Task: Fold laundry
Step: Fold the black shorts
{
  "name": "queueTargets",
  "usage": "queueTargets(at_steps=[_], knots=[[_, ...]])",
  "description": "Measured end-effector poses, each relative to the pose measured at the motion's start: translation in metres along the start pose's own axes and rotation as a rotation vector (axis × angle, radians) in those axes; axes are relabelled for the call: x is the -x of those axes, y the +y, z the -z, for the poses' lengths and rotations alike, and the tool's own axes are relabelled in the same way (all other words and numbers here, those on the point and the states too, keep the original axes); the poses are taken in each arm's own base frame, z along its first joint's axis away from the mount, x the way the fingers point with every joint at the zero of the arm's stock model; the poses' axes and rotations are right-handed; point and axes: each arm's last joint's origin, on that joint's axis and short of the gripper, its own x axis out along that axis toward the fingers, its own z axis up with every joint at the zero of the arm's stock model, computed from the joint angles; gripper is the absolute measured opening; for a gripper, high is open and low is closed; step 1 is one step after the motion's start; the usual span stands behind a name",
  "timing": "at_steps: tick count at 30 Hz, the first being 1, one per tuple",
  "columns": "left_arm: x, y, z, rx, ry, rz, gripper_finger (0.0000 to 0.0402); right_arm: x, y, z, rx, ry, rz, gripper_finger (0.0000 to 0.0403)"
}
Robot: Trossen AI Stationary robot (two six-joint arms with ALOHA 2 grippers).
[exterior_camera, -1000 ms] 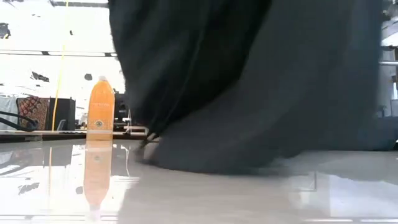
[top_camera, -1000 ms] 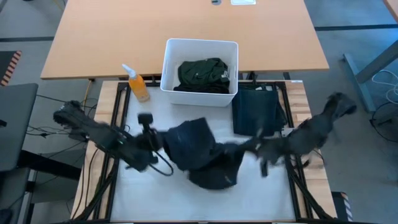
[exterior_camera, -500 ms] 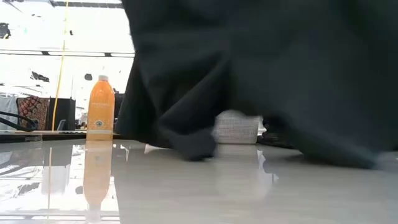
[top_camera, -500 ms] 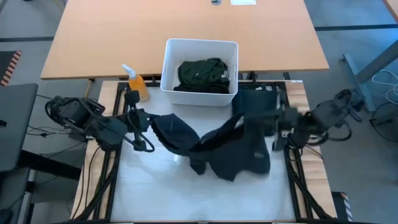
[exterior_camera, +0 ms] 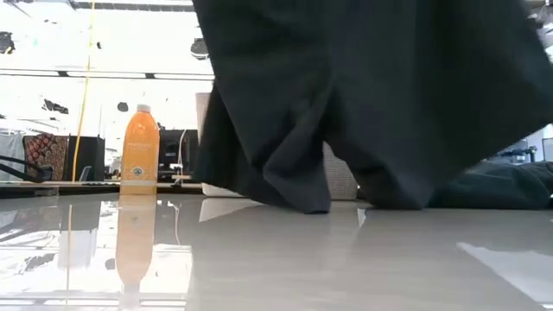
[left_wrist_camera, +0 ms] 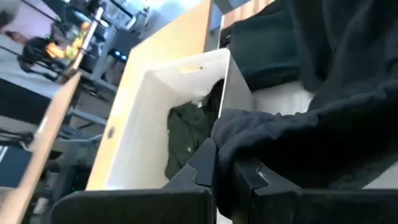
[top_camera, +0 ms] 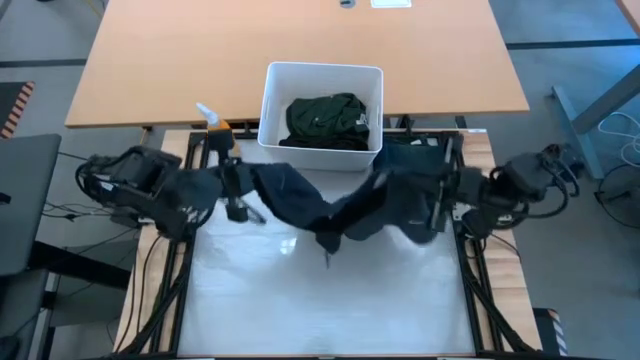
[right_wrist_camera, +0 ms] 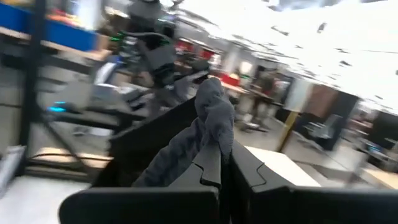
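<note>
A black garment (top_camera: 300,200) of the laundry hangs stretched between my two grippers over the white table top and sags in the middle. My left gripper (top_camera: 240,190) is shut on its left end and my right gripper (top_camera: 437,200) on its right end. In the low view the garment (exterior_camera: 371,95) hangs as a wide dark curtain. Its lowest folds (exterior_camera: 298,200) reach close to the table; whether they touch it I cannot tell. A dark green shirt (top_camera: 325,120) lies in the white bin (top_camera: 270,100). Folded navy trousers (top_camera: 415,160) lie at the far right, partly behind the garment. My left gripper pinches a bunched edge of the garment (left_wrist_camera: 233,127) between its two fingers (left_wrist_camera: 205,171), coming from the table's left and slanting slightly down. The cloth runs off toward the right and hangs below the hold. My right gripper pinches a gathered bunch of cloth (right_wrist_camera: 214,118) between its two fingers (right_wrist_camera: 208,171), roughly level, from the table's right. A tuft of the bunch sticks out past the fingertips, and the rest hangs away toward the left.
The white bin stands at the far middle, against a wooden table (top_camera: 300,40) behind. An orange spray bottle (exterior_camera: 140,147) stands at the far left, close to my left arm. Bare white table top (top_camera: 330,300) lies in front of the hanging garment.
Both grippers have risen, drawn apart and gone toward the table's far edge, both still shut on the cloth. The garment, already held up between them a second ago, has been pulled up and spread out between them; its lower folds have come off the near part of the table.
</note>
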Motion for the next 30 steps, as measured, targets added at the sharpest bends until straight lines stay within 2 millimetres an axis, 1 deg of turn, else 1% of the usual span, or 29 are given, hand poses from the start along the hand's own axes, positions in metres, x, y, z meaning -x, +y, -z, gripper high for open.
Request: queueTargets(at_steps=[4, 7, 10, 14, 16, 19, 21, 22, 24, 26, 27, 28, 30], knots=[[-0.02, 0.018, 0.006, 0.016, 0.044, 0.032, 0.0, -0.01, -0.01, 0.008, 0.027, 0.043, 0.064, 0.0025], [-0.031, 0.034, 0.006, 0.03, 0.03, -0.008, 0.0, -0.015, -0.018, 0.01, 0.044, 0.048, 0.1, 0.0025], [-0.038, 0.052, -0.001, 0.047, -0.063, -0.054, 0.0, -0.018, -0.025, 0.005, 0.126, -0.023, 0.092, 0.0025], [-0.04, 0.076, -0.013, 0.105, -0.253, -0.09, 0.0, -0.017, -0.029, -0.005, 0.339, -0.159, 0.05, 0.0024], [-0.041, 0.081, -0.016, 0.122, -0.307, -0.088, 0.0, -0.013, -0.029, -0.007, 0.401, -0.19, 0.025, 0.0024], [-0.042, 0.079, -0.016, 0.165, -0.351, 0.0, 0.0, -0.005, -0.024, -0.004, 0.383, -0.17, -0.062, 0.0024], [-0.04, 0.068, -0.013, 0.192, -0.331, 0.15, 0.0, 0.002, -0.016, 0.003, 0.331, -0.122, -0.201, 0.0024], [-0.038, 0.06, -0.009, 0.206, -0.29, 0.247, 0.0, 0.006, -0.01, 0.008, 0.283, -0.084, -0.29, 0.0024], [-0.035, 0.04, 0.004, 0.214, -0.146, 0.466, 0.0, 0.012, 0.006, 0.019, 0.173, 0.013, -0.477, 0.0024], [-0.035, 0.011, 0.019, 0.219, 0.057, 0.64, 0.0, 0.014, 0.029, 0.034, 0.074, 0.117, -0.623, 0.0024], [-0.037, -0.006, 0.027, 0.215, 0.159, 0.688, 0.0, 0.014, 0.042, 0.042, 0.045, 0.165, -0.668, 0.0024], [-0.04, -0.025, 0.033, 0.209, 0.25, 0.705, 0.0, 0.014, 0.056, 0.05, 0.025, 0.207, -0.706, 0.0024], [-0.045, -0.066, 0.046, 0.218, 0.367, 0.689, 0.0, 0.014, 0.086, 0.064, 0.002, 0.254, -0.768, 0.0024]])
